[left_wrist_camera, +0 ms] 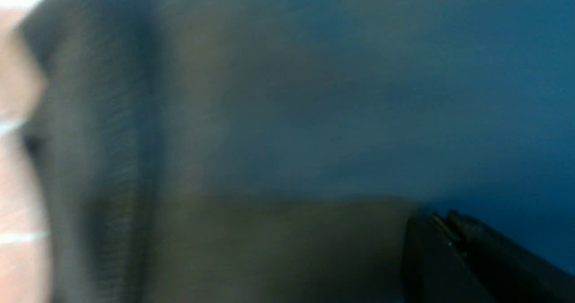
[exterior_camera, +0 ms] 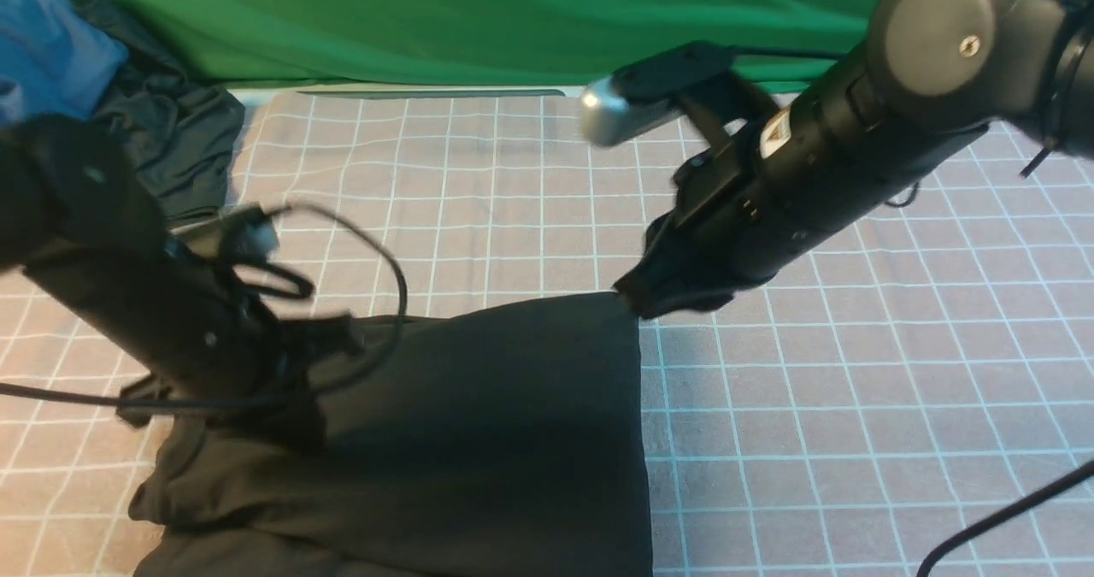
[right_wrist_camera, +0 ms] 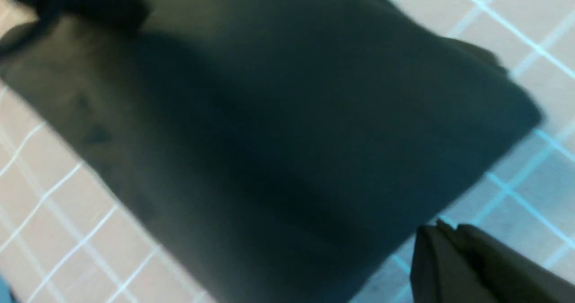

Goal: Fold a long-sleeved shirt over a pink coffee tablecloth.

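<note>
Above blurred black shirt [exterior_camera: 479, 423]: left claw [exterior_camera: 299, 346], print unseen

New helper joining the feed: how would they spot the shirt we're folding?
Start at the pink gridded tablecloth below the green backdrop. The long-sleeved shirt is the big black cloth nearest the camera, unlike the smaller dark garment at far left.

front: between the arms, facing forward and down | wrist views: very close, blurred | shared: long-sleeved shirt [exterior_camera: 479, 423] on pink coffee tablecloth [exterior_camera: 855, 389]
</note>
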